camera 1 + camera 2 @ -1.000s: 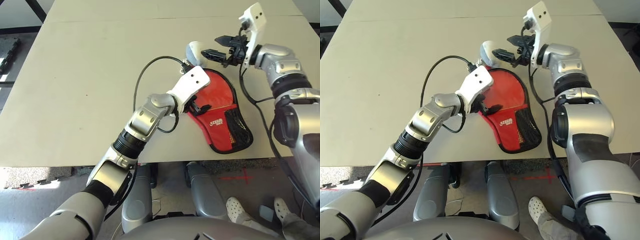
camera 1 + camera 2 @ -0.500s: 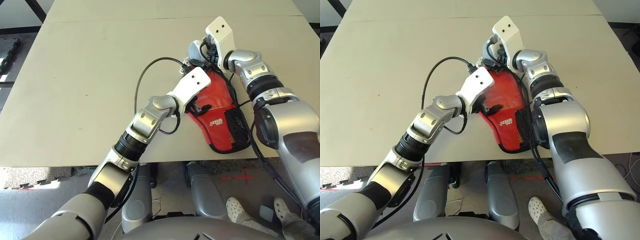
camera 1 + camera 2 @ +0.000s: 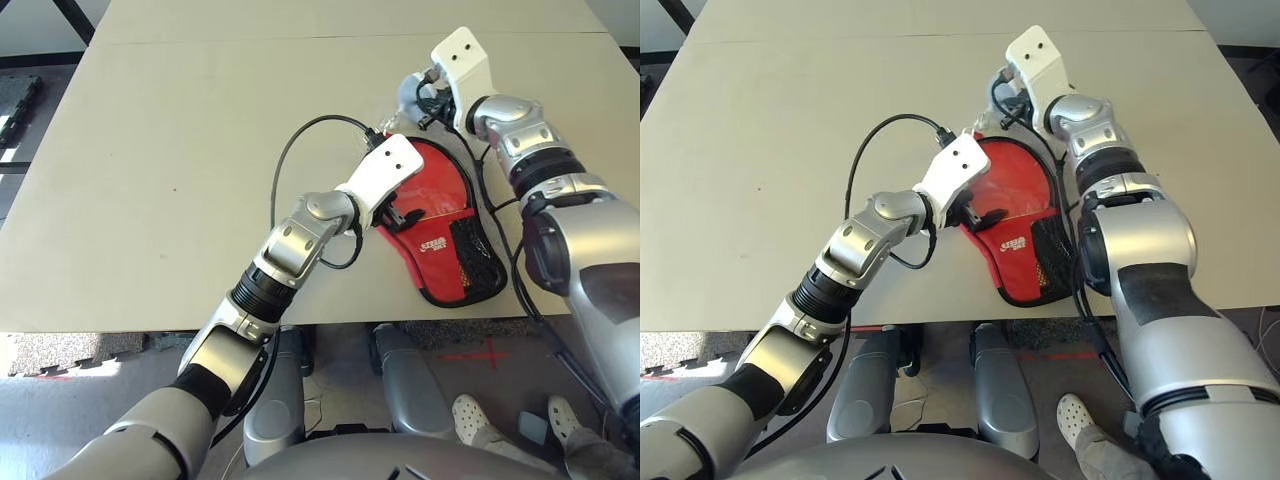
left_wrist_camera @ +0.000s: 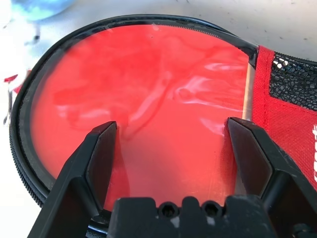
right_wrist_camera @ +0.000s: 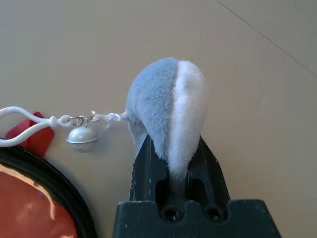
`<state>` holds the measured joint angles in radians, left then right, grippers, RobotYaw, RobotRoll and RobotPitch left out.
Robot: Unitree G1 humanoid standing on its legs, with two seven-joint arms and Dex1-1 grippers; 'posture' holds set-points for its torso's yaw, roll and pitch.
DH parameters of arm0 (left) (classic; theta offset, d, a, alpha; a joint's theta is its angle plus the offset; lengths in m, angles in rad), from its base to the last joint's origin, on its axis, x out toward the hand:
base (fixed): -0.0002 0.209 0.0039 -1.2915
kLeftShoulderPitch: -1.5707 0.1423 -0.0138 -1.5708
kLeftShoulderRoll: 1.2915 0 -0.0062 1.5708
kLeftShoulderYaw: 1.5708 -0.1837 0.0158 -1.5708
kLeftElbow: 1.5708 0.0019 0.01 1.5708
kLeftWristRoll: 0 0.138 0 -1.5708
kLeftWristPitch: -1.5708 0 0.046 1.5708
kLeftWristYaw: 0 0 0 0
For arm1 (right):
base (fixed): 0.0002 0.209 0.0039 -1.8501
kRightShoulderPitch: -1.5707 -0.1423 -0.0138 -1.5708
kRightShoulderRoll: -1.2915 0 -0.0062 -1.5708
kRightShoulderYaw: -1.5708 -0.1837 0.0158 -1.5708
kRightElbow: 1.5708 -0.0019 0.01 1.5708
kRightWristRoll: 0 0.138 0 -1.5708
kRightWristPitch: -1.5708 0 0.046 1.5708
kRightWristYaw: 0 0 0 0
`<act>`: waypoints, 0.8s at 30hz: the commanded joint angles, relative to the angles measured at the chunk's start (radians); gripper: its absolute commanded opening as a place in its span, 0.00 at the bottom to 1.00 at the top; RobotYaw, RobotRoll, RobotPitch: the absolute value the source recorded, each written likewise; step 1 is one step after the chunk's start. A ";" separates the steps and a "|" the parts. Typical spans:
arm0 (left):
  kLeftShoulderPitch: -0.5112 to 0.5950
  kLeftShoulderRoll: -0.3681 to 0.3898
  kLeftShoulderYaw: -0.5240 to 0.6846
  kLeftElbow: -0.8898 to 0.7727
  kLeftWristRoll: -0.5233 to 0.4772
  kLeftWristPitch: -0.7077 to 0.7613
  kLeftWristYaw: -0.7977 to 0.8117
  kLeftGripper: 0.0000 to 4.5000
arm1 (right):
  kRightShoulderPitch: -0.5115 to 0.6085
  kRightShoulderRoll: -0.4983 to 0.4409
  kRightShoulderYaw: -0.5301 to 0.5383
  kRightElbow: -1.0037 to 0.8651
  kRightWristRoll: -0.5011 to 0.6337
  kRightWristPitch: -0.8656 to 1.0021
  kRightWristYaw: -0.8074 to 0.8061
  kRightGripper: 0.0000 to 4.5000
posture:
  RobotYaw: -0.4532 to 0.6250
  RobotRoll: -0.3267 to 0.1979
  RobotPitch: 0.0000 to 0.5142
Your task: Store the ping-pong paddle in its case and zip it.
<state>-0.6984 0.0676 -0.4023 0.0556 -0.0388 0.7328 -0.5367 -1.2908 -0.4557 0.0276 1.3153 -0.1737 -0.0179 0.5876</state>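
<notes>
The red case (image 3: 440, 235) lies at the table's (image 3: 150, 180) near right with the ping-pong paddle (image 4: 143, 99) inside. The right gripper (image 5: 171, 153) pinches the soft, fluffy zipper charm (image 5: 166, 109) at its far end. The left gripper (image 4: 173, 148) hangs wide apart over the paddle. The case looks floppy, so press it flat.

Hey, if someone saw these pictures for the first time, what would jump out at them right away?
First, the bright red case lying near the table's front right edge, the red ping-pong paddle showing through its clear window. Next, the right end effector just beyond the case, pinching a fluffy grey and white charm that hangs by a white loop and small bell. The left end effector hovers open over the paddle face.
</notes>
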 commanded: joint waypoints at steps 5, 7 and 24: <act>0.030 0.006 -0.031 0.062 0.007 0.046 -0.013 1.00 | 0.016 -0.142 -0.007 0.010 -0.012 -0.005 0.036 0.01 | 0.40 0.62 0.52; 0.027 0.006 -0.031 0.067 0.007 0.044 -0.015 1.00 | 0.022 -0.185 -0.008 0.010 -0.015 -0.003 0.056 0.01 | 0.39 0.62 0.52; 0.002 -0.006 -0.020 0.125 0.010 0.014 -0.017 1.00 | 0.056 -0.519 0.059 -0.023 -0.035 0.140 0.824 0.01 | 0.34 0.62 0.50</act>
<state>-0.7260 0.0589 -0.3993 0.1110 -0.0389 0.7167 -0.5471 -1.2536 -0.9314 0.0698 1.3082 -0.2069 0.1032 1.3160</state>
